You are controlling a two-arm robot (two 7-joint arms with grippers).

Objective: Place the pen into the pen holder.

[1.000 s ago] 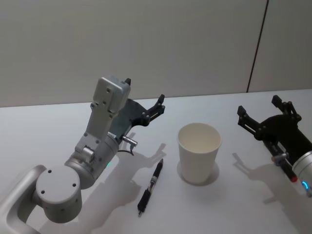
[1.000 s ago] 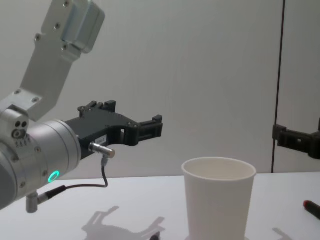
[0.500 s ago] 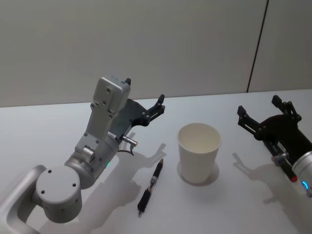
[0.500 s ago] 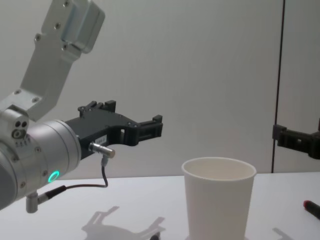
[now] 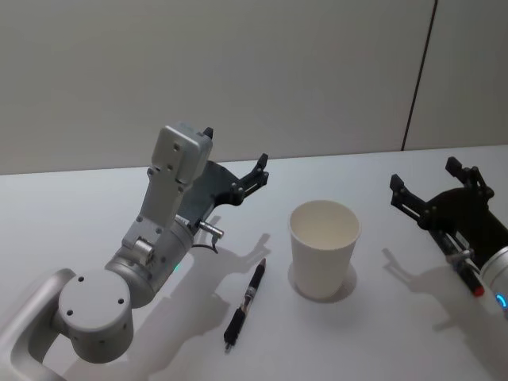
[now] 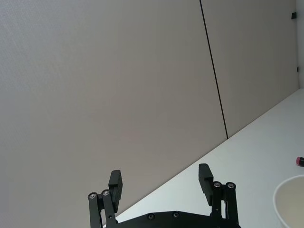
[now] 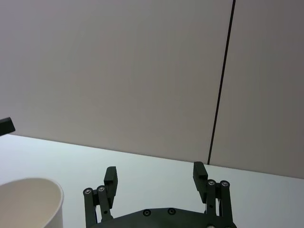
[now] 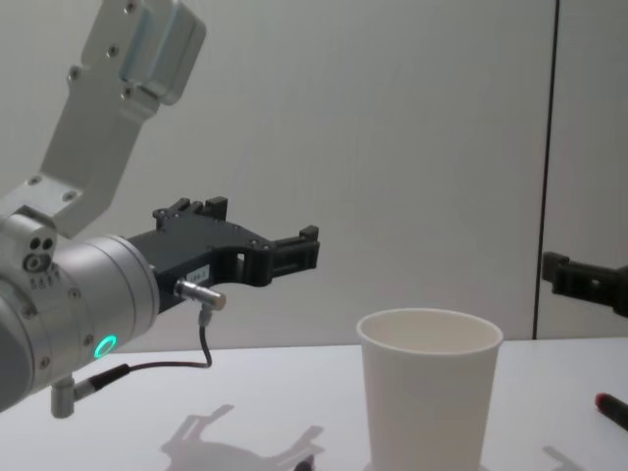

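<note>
The pen (image 5: 246, 304) lies lower centre, slanting up-right, left of the cup (image 5: 324, 246); spread left jaws sit nearer than spread right jaws.

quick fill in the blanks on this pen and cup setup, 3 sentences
1. The pen lies flat on the table, on the robot's ____ side of the pen holder.
2. The pen holder stands ____, its mouth facing up.
3. The left gripper and the right gripper are raised above the table, each with its fingers ____ and holding nothing.

Missing words: left; upright; open
</note>
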